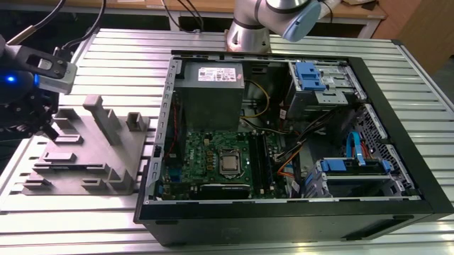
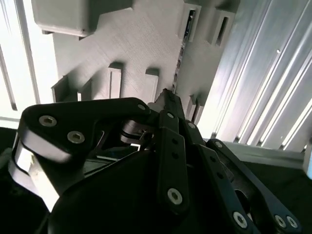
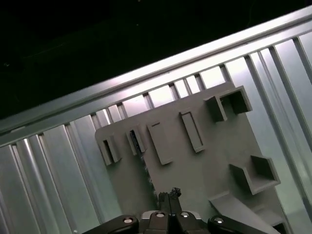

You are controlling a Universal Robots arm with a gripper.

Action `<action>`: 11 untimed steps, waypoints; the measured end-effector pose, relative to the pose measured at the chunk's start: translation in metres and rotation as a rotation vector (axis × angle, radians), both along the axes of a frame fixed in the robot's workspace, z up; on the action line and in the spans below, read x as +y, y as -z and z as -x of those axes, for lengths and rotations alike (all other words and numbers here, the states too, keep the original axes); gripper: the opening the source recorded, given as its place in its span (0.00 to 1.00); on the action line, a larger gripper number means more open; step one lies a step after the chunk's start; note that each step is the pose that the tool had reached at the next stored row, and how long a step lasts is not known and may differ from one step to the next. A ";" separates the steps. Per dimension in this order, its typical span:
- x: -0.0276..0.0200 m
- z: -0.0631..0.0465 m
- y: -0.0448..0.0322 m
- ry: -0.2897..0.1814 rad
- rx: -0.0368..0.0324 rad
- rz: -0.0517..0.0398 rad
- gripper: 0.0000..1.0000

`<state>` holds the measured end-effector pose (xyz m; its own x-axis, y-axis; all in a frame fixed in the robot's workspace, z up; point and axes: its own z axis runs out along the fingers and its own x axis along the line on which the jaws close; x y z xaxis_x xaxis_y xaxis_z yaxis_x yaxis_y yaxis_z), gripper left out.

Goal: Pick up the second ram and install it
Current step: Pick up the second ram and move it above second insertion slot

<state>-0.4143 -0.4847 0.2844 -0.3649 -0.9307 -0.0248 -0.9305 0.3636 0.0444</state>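
Fingers (image 3: 166,199) look pressed shut over the grey holder (image 3: 195,170) by the worktop's (image 1: 127,48) edge (they do not pinch the second ram (image 3: 145,168)); installing remains.

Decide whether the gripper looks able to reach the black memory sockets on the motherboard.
Probably yes: the case lies open, nothing covers the memory sockets, though cables run close beside them. The gripper hangs over the grey holder.
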 end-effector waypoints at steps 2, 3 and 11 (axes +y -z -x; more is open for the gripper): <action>0.0000 0.000 0.0004 -0.038 0.0000 0.0000 0.07; 0.0000 0.000 0.0005 -0.056 0.0000 0.0000 0.07; 0.0000 0.000 0.0020 -0.201 0.0000 0.0001 0.07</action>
